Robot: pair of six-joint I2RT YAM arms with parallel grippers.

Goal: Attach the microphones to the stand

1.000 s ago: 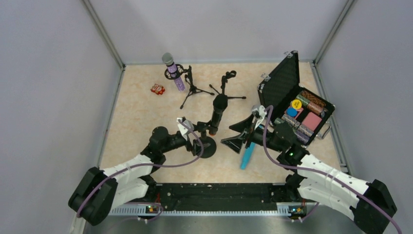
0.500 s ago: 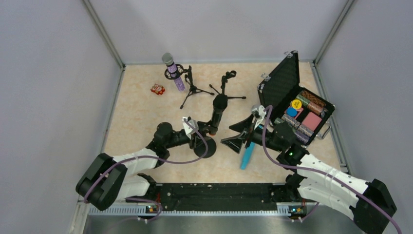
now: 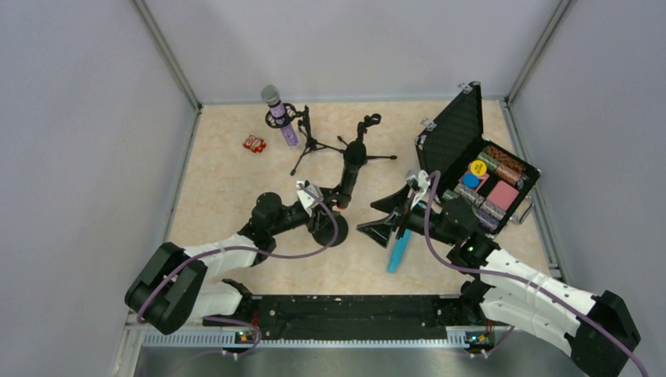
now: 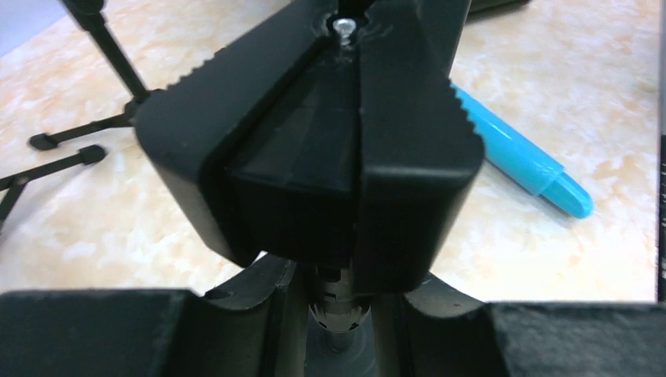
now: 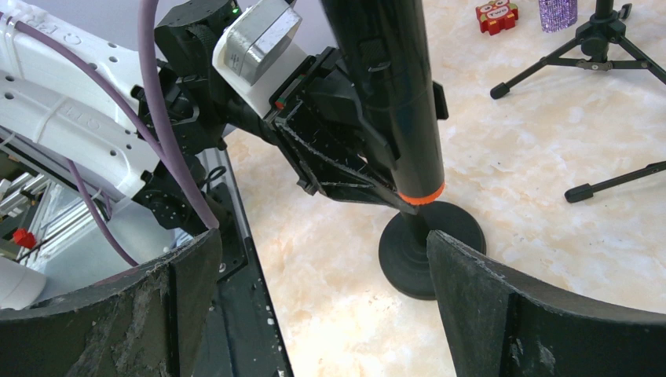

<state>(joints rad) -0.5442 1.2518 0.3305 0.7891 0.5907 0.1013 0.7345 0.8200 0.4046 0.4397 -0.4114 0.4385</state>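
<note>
Briefly, left to right across the peach marbled table [image 3: 224, 188], as I read it from my console:

1. Small red packet-like object [image 3: 254, 143], far left. It lies loose and has no part in the job; I cannot make out what it is.
2. Glittery purple microphone with silver mesh head [image 3: 277, 108], seated head-up in the ring of a black tripod stand [image 3: 310, 145]. I count this one as done.
3. Left tool [image 3: 328, 206], clenched on the stand post just under the black stick microphone with an orange band [image 3: 350, 169]. The microphone leans head-away over the black round-base stand [image 3: 328, 234], its orange end right at the post. I judge the low hold is meant to move the stand with the microphone already in its mount.
4. Second black tripod stand [image 3: 367, 135], behind the black microphone and carrying nothing. Probably it is reserved for item 6.
5. Right tool [image 3: 379, 217], released with its jaws spread wide and holding nothing. It sits just beside the round base, a position from which it could brace the stand.
6. All-turquoise plastic microphone [image 3: 400, 253], lying flat on the table beneath the right arm, not yet mounted.
7. Black hard case [image 3: 459, 129], lid up, with coloured items inside. Not involved.
</note>
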